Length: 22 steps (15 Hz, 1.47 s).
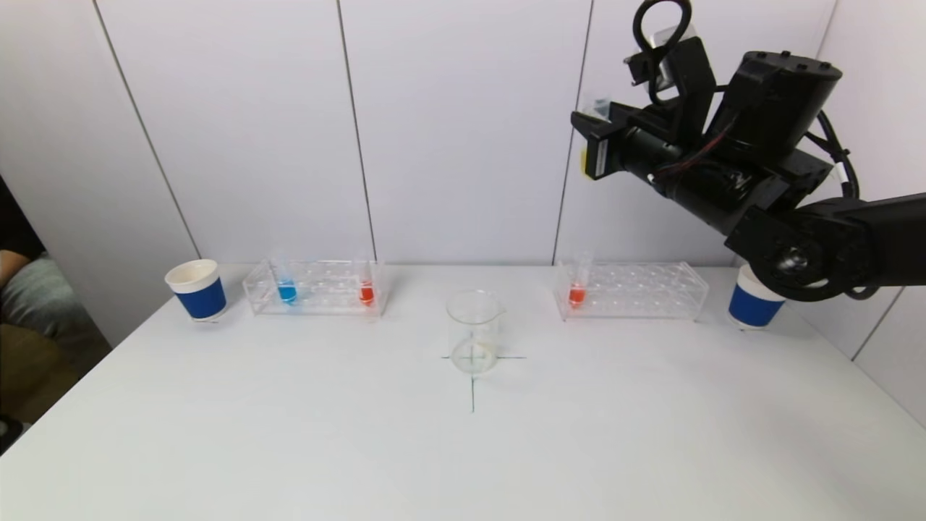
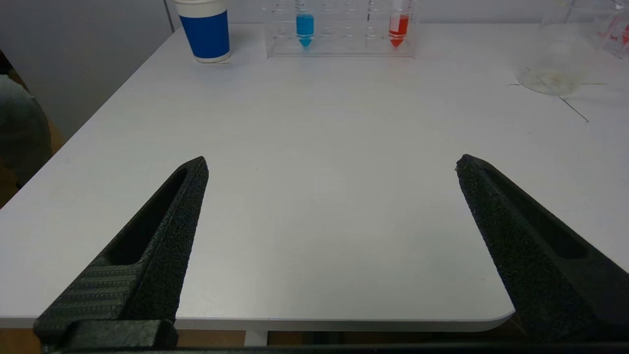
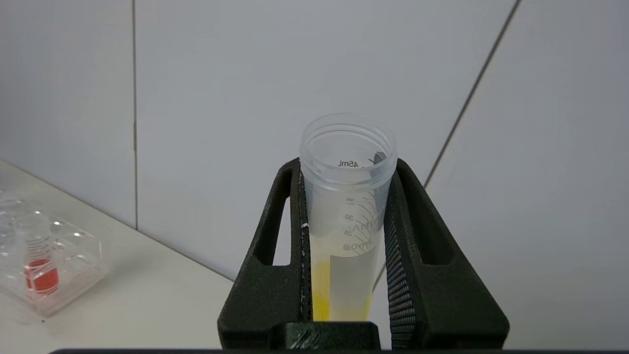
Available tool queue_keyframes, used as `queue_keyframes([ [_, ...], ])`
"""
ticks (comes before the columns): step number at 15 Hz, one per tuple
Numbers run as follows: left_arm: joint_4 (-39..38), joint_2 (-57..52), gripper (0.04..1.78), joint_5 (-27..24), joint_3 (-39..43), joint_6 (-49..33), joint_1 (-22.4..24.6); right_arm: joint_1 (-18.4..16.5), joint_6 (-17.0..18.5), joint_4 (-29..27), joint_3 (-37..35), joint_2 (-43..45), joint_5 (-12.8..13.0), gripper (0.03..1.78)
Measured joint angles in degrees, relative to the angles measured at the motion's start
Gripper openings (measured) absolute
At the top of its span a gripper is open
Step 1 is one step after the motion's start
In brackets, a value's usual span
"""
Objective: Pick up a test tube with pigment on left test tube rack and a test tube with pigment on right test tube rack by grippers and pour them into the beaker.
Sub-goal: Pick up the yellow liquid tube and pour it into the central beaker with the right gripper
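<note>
My right gripper (image 1: pixel 592 130) is raised high above the right test tube rack (image 1: pixel 651 293), shut on a clear test tube (image 3: pixel 346 221) with yellow pigment at its bottom and its mouth open. One tube of red pigment (image 1: pixel 576 293) stands in that rack. The left test tube rack (image 1: pixel 318 289) holds a blue tube (image 1: pixel 286 290) and a red tube (image 1: pixel 366 292). The glass beaker (image 1: pixel 474 333) stands between the racks on a drawn cross. My left gripper (image 2: pixel 331 164) is out of the head view. The left wrist view shows it open over the table's near left corner, holding nothing.
Blue-and-white paper cups stand at the outer end of each rack, the left cup (image 1: pixel 197 289) and the right cup (image 1: pixel 752 302). A white wall runs close behind the racks. A person's arm (image 1: pixel 22 282) shows past the table's left edge.
</note>
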<state>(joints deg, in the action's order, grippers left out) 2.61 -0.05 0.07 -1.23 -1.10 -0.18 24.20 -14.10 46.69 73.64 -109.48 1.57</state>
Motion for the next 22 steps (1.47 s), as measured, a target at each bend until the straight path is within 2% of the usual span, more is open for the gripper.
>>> queue_keyframes([
  [4, 0.0, 0.0, 1.76, 0.0, 0.0, 0.0, 0.0, 3.2, -4.7, 3.0, -0.7, -3.2, 0.0, 0.48],
  [8, 0.0, 0.0, 1.76, 0.0, 0.0, 0.0, 0.0, 4.1, -11.1, 10.6, -2.5, -7.5, -0.2, 0.48],
  [10, 0.0, 0.0, 1.76, 0.0, 0.0, 0.0, 0.0, 4.6, -12.0, 11.4, -4.2, -8.8, -0.2, 0.48],
  [14, 0.0, 0.0, 1.76, 0.0, 0.0, 0.0, 0.0, 4.9, -15.0, 14.6, -5.8, -11.2, -2.2, 0.48],
  [18, 0.0, 0.0, 1.76, 0.0, 0.0, 0.0, 0.0, 5.4, -21.4, 22.0, -6.1, -15.6, -2.6, 0.48],
  [22, 0.0, 0.0, 1.76, 0.0, 0.0, 0.0, 0.0, 5.6, -24.0, 24.2, -6.8, -18.4, -2.6, 0.48],
])
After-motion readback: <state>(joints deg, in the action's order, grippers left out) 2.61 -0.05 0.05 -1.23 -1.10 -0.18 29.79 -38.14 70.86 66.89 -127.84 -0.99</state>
